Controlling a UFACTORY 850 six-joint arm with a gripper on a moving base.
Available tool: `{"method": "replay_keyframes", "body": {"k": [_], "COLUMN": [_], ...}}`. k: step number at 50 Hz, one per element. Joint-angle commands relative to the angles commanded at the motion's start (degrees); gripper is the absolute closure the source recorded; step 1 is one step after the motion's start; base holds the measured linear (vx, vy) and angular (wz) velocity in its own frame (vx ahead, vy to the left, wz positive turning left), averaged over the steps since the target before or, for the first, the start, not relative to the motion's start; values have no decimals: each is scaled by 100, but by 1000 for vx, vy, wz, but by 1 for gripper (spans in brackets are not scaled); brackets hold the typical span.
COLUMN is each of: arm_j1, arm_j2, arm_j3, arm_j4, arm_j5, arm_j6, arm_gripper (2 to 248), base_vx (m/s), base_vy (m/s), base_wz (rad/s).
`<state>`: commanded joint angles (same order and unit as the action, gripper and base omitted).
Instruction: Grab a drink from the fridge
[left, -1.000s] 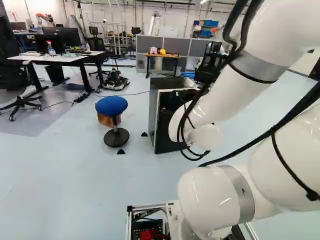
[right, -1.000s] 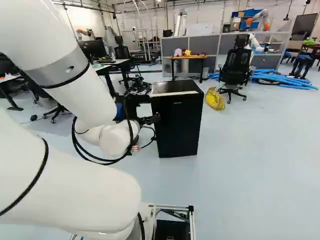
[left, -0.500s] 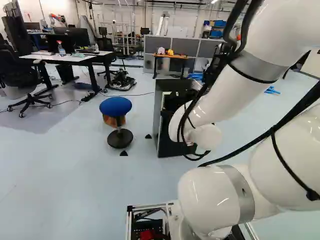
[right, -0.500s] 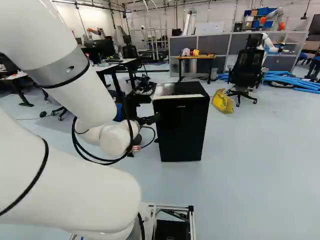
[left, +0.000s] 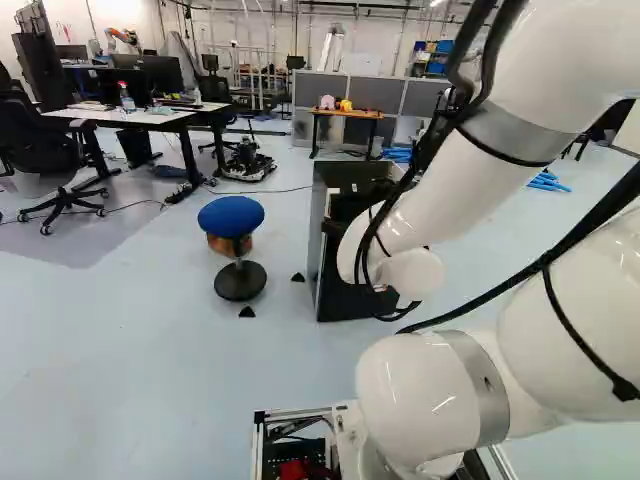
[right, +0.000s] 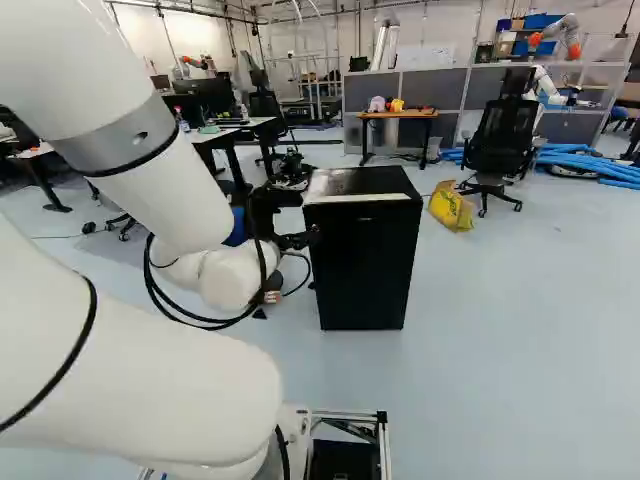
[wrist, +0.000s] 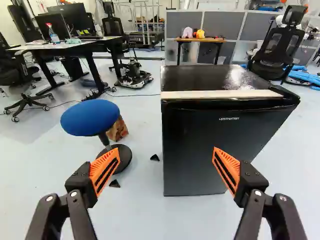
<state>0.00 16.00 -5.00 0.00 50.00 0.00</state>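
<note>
Black two-fingered gripper (wrist: 166, 150) wide open, nothing gripped. Glossy black boxy fridge (wrist: 210, 145) ahead, door shut. Base has moved closer, arm pose unchanged: door nearly ready to approach. No drink visible, presumably inside.

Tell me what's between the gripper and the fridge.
Nothing stands between the open gripper and the fridge; the wrist view shows only bare floor there.
</note>
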Motion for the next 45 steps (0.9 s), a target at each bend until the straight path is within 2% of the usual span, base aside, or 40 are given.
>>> {"method": "replay_keyframes", "body": {"k": [24, 45], "arm_j1": [0, 0], "arm_j2": [0, 0], "arm_j3": [0, 0], "arm_j4": [0, 0], "arm_j5": [0, 0], "arm_j6": [0, 0], "arm_gripper": [3, 3], "base_vx": [93, 76], "base_vy": [24, 6], "base_wz": [113, 16]}}
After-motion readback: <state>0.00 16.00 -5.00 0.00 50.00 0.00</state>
